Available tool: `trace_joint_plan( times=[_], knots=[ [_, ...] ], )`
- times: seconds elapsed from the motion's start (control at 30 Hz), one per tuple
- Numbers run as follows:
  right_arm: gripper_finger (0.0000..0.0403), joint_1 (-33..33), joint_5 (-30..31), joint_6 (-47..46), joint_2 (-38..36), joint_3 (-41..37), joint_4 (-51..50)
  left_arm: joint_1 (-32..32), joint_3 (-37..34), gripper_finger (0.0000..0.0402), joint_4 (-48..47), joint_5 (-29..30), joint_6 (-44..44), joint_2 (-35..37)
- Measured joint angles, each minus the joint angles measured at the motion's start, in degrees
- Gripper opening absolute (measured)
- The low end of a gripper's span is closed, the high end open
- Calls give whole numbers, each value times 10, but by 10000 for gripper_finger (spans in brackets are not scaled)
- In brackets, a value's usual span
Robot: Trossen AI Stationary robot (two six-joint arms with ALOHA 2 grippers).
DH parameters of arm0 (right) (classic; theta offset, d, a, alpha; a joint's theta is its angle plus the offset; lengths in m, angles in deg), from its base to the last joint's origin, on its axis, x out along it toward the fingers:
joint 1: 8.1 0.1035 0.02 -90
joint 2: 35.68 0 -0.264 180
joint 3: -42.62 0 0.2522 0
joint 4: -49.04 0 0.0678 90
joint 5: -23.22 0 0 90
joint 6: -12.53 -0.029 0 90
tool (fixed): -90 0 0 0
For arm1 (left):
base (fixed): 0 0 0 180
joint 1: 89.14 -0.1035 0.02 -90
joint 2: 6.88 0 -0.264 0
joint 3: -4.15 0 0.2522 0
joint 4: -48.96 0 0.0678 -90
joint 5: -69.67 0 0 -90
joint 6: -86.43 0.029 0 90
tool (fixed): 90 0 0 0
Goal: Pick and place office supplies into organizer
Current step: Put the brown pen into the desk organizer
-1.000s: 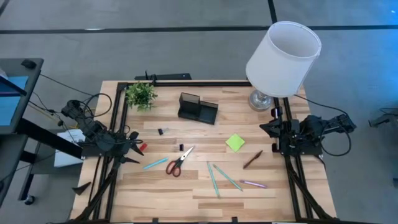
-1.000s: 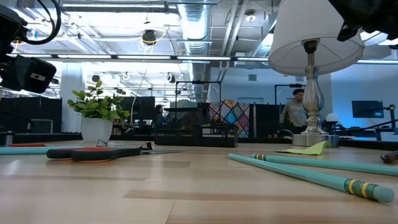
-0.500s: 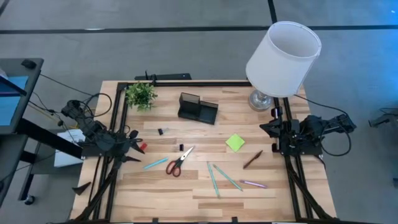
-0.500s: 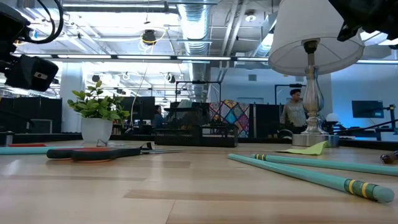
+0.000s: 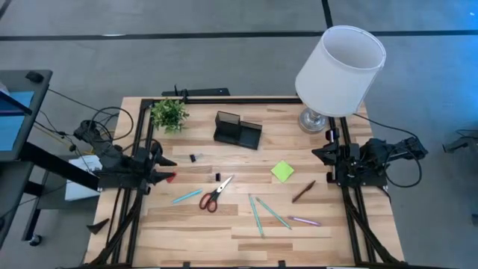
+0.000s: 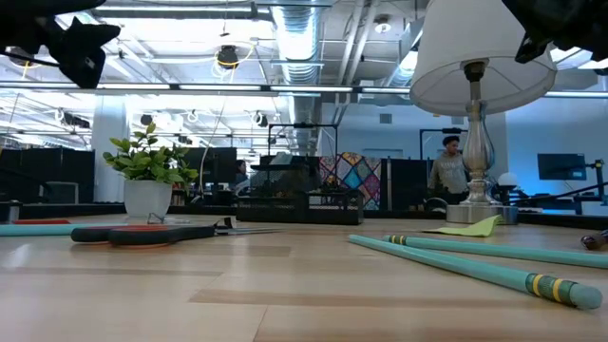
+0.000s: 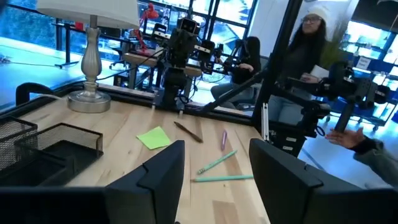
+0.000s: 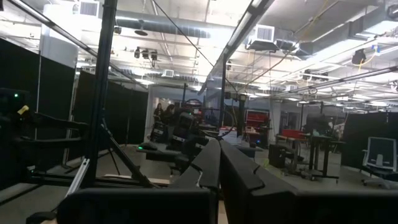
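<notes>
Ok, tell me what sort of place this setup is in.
Probably a robotics lab in an open industrial hall: exposed ceiling ducts, black curtain partitions, other robot rigs on benches behind, and people working nearby.

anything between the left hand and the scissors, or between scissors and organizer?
Nothing visible blocks either path. The left hand is open at the table's left edge, with a small red bit just beside it. The scissors lie flat; only a tiny black bit sits toward the organizer.

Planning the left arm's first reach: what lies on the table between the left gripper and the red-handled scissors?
In the high view, only a teal pen lies between the open left gripper and the scissors; otherwise bare wood.
</notes>
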Motion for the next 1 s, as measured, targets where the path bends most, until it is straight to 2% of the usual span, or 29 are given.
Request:
trace_joint_plan(
  times=[0.47, 0.7, 0.8, 0.87, 1.0],
  knots=[
    [0, 0, 0, 0, 0, 0, 0, 0, 0, 178, -13, -5, -20, 0],
    [0, 0, 0, -1, 0, 0, 16, 0, 0, 178, -24, 11, 2, 0],
    [0, 1, -2, -39, 0, 0, 19, 0, 0, 178, -25, 11, -4, 0],
    [0, 1, -1, -63, 0, 0, 30, 0, 0, 178, -24, 11, -5, 0],
    [0, -4, 1, -43, 0, 0, 87, 0, 0, 178, -24, 23, 0, 0]
  ],
)
